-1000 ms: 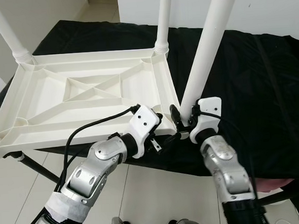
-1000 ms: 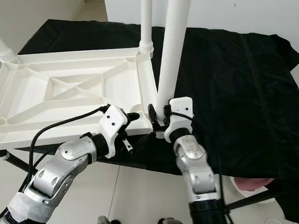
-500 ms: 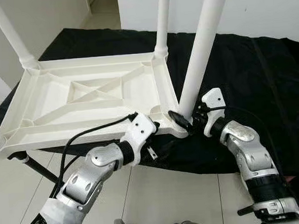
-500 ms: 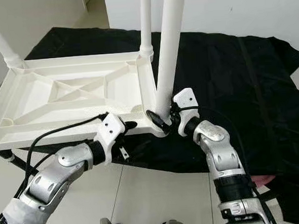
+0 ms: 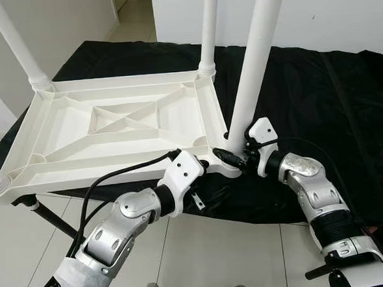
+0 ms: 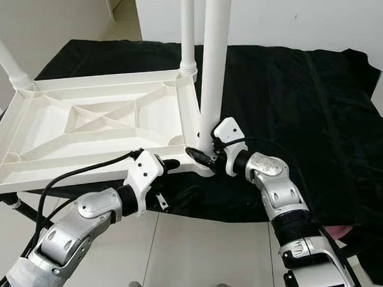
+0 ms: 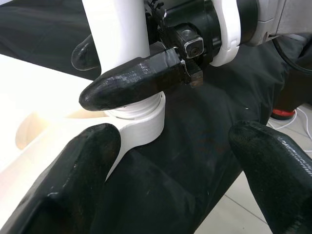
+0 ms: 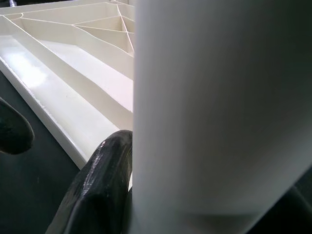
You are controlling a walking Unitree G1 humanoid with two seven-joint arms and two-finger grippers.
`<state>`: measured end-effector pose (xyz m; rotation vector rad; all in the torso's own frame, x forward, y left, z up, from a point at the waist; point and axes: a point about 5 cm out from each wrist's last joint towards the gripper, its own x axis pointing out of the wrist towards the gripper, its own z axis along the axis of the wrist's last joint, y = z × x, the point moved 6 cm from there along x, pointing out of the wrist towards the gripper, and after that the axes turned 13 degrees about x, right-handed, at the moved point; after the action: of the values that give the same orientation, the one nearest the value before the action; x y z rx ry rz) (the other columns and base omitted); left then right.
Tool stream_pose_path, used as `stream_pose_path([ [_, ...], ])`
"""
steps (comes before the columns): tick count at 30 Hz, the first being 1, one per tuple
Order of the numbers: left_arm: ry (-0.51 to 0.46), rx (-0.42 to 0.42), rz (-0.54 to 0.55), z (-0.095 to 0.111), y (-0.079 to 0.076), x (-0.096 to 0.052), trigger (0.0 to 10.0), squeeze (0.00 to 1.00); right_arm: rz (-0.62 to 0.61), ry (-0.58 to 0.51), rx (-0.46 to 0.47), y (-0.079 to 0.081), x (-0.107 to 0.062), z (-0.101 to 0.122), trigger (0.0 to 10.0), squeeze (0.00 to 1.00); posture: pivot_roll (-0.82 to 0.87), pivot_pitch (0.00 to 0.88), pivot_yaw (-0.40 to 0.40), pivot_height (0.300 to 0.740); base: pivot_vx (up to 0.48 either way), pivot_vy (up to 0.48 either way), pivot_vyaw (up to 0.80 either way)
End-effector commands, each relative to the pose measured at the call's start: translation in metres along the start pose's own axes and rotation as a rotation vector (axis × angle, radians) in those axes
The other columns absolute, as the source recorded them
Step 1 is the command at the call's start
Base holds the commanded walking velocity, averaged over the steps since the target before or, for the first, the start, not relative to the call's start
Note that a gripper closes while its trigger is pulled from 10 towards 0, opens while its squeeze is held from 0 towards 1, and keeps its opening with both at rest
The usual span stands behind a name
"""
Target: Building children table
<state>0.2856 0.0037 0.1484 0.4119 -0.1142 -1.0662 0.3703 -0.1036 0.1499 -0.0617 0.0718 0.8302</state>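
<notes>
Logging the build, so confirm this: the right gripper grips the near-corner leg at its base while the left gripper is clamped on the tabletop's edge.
Wrong about the left gripper: the left wrist view shows its fingers apart, holding nothing, beside the tabletop corner. The right gripper does grip the near-corner leg.

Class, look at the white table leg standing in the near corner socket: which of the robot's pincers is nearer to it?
Right. The right pincer grips the base of the table leg at its socket. The left pincer sits open beside it at the tabletop edge, not touching the leg.
</notes>
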Motion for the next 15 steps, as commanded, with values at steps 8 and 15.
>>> stream_pose_path([
  [8,-0.019,0.016,-0.12,0.0019,-0.0125,-0.0003,10.0,0.0,-0.039,0.011,0.01,-0.0049,-0.0035,-0.0084,10.0,0.0,-0.1,0.034,0.043,0.74,0.0,0.0,0.0],
  [15,-0.02,0.027,-0.109,0.0017,-0.0083,0.0,10.0,0.0,-0.173,-0.024,0.03,-0.0078,-0.0047,-0.0056,10.0,0.0,-0.1,0.04,0.043,0.74,0.0,0.0,0.0],
])
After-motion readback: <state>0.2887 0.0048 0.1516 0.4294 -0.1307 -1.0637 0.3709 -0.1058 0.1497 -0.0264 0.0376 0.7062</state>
